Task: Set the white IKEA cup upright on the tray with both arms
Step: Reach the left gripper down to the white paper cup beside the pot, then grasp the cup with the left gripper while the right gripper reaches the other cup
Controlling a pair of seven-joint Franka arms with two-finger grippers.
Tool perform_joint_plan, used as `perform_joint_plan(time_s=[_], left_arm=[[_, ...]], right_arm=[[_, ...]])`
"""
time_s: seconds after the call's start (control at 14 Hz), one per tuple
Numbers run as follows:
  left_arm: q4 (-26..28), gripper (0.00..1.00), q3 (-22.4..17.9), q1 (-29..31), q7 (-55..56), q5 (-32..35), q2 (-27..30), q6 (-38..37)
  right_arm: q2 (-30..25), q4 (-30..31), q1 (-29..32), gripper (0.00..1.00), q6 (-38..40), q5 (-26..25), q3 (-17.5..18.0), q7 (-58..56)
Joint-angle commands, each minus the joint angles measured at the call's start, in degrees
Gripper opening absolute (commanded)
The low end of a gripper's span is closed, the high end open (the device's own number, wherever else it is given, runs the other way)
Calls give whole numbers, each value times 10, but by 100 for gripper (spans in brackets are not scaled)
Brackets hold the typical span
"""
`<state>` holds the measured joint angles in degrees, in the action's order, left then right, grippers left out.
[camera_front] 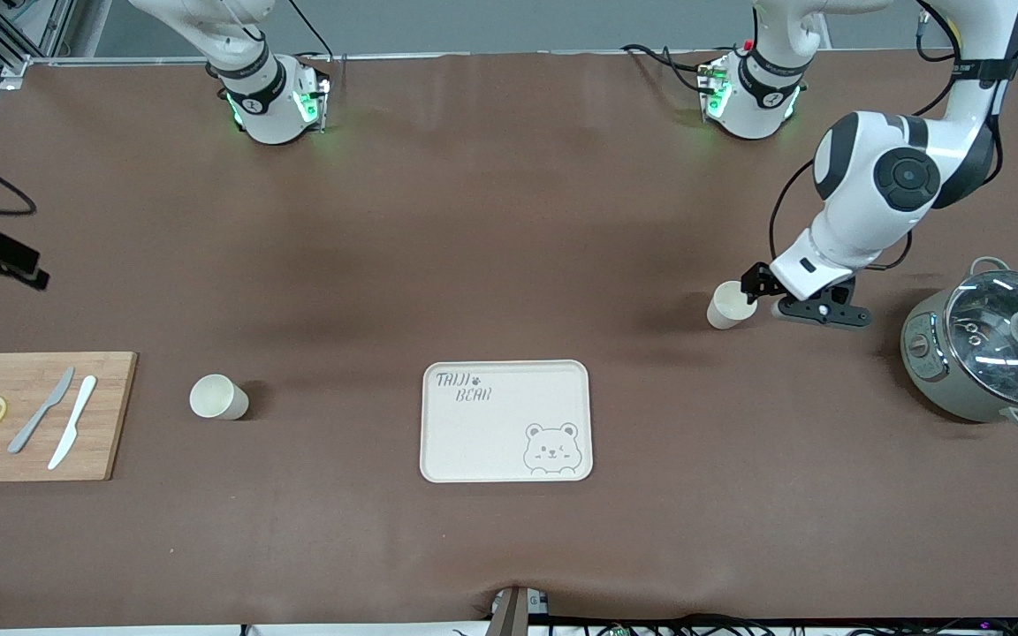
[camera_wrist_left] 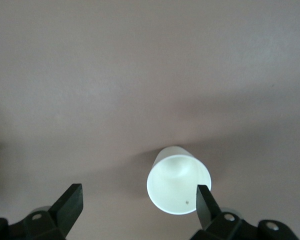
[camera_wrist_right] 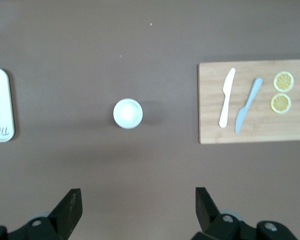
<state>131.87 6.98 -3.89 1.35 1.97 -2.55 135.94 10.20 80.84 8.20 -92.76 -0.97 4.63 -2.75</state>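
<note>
- Two white cups are on the brown table here. One cup point(camera_front: 729, 306) stands toward the left arm's end, farther from the front camera than the tray point(camera_front: 506, 421). The other cup point(camera_front: 218, 397) stands between the tray and the cutting board point(camera_front: 36, 415).
- The left gripper point(camera_front: 761, 296) is still well above the table, over and to the side of its cup, fingers spread wide and holding nothing.
- In the left wrist view, that cup point(camera_wrist_left: 179, 184) shows its open mouth toward the camera. It sits off-centre in the span, just beside one fingertip point(camera_wrist_left: 204, 199), with the other fingertip well apart from it.
- So this is the relation that matters: the cup is not yet squarely between the fingers. I judge the gripper needs a sideways shift toward the cup before it closes, or it risks nudging the cup over.
- The right gripper point(camera_wrist_right: 136, 210) is moving high over the table, jaws released and empty. Its wrist view looks straight down on the second cup point(camera_wrist_right: 127, 113), upright, mouth up.
- The tray is bare, so no cup has been placed yet.
- The left arm is plainly the nearer one to a grasp.
</note>
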Motion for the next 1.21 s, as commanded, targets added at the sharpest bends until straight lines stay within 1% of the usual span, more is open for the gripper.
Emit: perform_joint_plan(time_s=[0.0,0.29,0.5,0.71,0.79,0.86,1.14], left_arm=[[35,100,4,0,8,-4,21,21],[71,100,4,2,8,-4,9,78],[75,100,4,1,8,-3,-12,108],[75,100,4,3,7,-3,-23,118],[75,100,4,3,6,-3,-25,124],[78,100,4,4,6,-3,-29,130],[84,100,4,5,2,-3,-46,156]], right_arm=[[45,-9,-15,100,-34,0,-3,-1],[107,-5,-18,100,-93,3,-2,-2],[143,-4,-14,100,-113,3,-2,-24],[189,-2,5,100,-149,3,-2,-71],[203,7,7,100,-164,3,-3,-79],[206,11,8,100,-183,3,-3,-83],[238,13,21,100,-218,3,-3,-104]])
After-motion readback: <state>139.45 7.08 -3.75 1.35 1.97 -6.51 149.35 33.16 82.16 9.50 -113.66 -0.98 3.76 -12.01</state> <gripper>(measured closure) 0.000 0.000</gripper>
